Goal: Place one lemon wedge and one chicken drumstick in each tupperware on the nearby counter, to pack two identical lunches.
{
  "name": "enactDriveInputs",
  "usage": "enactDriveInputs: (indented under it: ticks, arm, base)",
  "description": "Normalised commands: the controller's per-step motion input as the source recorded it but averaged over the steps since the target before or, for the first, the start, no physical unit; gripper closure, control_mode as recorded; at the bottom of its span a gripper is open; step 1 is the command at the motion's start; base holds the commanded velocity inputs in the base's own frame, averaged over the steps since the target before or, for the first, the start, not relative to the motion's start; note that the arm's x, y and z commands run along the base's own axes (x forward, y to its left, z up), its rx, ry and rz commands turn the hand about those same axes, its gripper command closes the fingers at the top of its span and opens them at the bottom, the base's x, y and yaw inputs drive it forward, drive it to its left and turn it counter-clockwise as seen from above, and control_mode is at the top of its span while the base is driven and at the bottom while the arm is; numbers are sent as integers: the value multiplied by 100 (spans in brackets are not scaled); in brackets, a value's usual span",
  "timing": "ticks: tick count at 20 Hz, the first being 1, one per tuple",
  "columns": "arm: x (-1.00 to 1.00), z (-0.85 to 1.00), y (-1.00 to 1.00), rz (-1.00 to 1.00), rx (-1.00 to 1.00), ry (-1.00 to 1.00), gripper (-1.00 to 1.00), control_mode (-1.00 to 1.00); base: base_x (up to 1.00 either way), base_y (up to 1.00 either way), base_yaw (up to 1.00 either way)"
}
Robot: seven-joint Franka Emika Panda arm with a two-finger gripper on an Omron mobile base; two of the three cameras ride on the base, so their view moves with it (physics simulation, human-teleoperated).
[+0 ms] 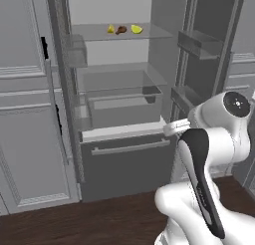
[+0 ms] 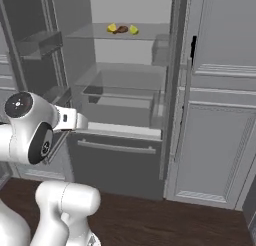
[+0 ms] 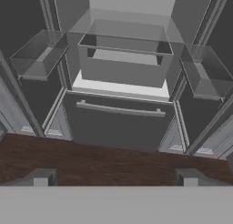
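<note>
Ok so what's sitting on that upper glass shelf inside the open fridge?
On the upper glass shelf lie three small pieces in a row: a yellow lemon wedge, a dark brown chicken drumstick and a paler lemon wedge. Nothing covers them. No second drumstick can be seen there.

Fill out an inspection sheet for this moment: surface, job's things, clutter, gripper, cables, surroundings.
Surface: glass fridge shelf in the open fridge, upper level.
Job's things: on that shelf, a deep yellow lemon wedge, a dark drumstick and a paler lemon wedge in a row. Tupperwares and counter: nothing seen.
Clutter: nothing seen; the clear fridge drawer looks empty.
Gripper: gripper open, fingers wide apart, holding nothing, aimed low at the freezer drawer front, well below the food.
Cables: nothing seen.
Surroundings: grey cabinet doors beside the fridge, door bins on both open doors, dark wooden floor.
</note>
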Motion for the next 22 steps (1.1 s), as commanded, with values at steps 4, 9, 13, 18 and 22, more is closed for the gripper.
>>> enactDriveInputs:
  ticks: [4,9,13,18,22]
  arm:
    - [0,0,0,0,0,0,-100,100]
    - [0,0,0,0,0,0,-100,100]
    - [0,0,0,0,0,0,-100,100]
    - [16,0,1,-2,0,0,-100,-100]
    - [12,40,0,-6,0,-5,-100,-100]
  base:
    - [100,0,-7]
    - [100,1,-7]
    - [100,10,-6]
    - [56,12,-3]
    - [0,0,0]
